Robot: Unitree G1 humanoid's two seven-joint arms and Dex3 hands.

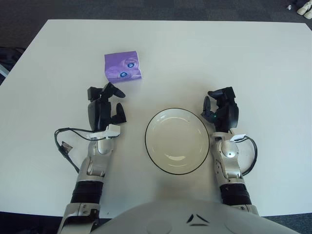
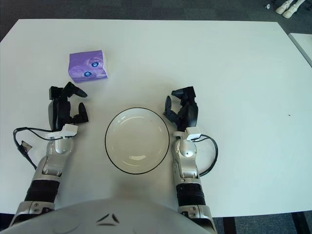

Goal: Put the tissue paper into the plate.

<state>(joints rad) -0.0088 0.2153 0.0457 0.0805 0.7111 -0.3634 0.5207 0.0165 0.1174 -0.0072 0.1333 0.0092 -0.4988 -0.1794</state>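
Observation:
A purple tissue pack lies on the white table left of centre, toward the back. The white plate with a dark rim sits near the front centre and holds nothing. My left hand is left of the plate and a short way in front of the pack, fingers spread and holding nothing, not touching the pack. My right hand shows beside the plate's right rim, fingers relaxed and holding nothing.
The white table stretches wide behind the plate. A black cable loops off my left wrist, another off my right wrist. Dark floor lies beyond the table's far edge, with pale shoes at the top right corner.

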